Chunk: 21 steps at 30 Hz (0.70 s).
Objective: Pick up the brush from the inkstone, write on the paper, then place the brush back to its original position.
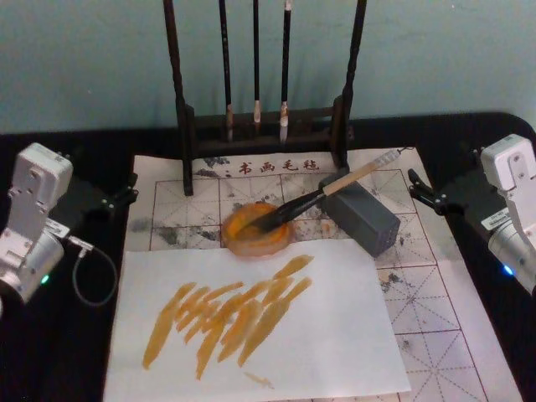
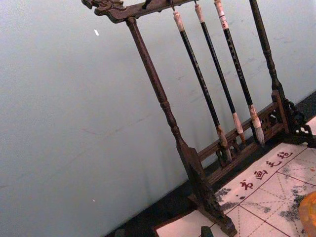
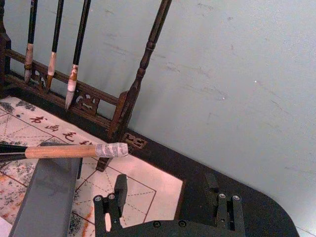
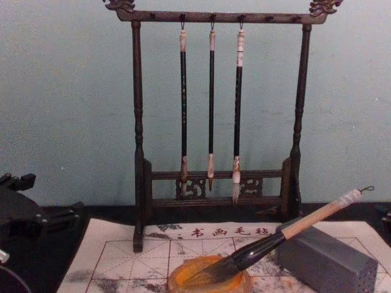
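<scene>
Trouble would most likely start at the grasp. The brush [image 1: 335,188] lies tilted, with its dark bristles down in the orange dish [image 1: 239,243], which I take for the inkstone. Its pale handle is propped across the grey block [image 1: 368,219], and the taped end points past the foot of the rack [image 1: 182,126]. The right gripper [image 1: 416,188] hangs near that block, just off the right edge of the paper [image 1: 435,293], its claw apart and holding nothing. The left gripper [image 1: 121,197] is parked well apart on the other side; its claw is apart too.

If I bring the right claw in skewed, 1 pad would meet the round handle first. That could roll it off the block and flick orange wash across the grid.

The rack post stands near the handle's end, with 3 thin brushes [image 1: 256,67] hanging above, so a careless lift could clip it. The block and dish both look loose, and a low approach could shove either one.

The plain white sheet [image 1: 335,335], marked with orange strokes, lies on the paper and appears unfastened. I judge a heavy stroke could drag or wrinkle it.

A loaded tip may drip in transit. On the return, missing the block would leave the handle flat on the paper.
</scene>
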Motion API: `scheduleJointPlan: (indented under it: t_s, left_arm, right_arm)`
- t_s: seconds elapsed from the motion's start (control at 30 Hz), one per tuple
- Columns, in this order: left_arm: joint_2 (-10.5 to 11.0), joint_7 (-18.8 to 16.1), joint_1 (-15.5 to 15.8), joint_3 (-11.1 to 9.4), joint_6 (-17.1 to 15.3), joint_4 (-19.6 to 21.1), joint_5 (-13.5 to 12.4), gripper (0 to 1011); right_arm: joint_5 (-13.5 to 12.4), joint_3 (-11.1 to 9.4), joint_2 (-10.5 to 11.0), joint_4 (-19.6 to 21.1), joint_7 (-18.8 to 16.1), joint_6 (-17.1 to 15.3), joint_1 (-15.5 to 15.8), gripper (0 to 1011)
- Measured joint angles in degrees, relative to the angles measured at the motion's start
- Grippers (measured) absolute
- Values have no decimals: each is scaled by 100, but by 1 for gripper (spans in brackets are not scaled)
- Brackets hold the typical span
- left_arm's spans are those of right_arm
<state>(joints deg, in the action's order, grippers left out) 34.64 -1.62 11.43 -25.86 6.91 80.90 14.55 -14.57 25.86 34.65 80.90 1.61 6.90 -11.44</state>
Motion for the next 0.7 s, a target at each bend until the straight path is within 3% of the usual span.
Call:
scheduleJointPlan:
  t_s: [0.7]
  left_arm:
    - [0,0,0,0,0,0,0,1001]
  right_arm:
    - [3,0,0,0,1,0,0,1002]
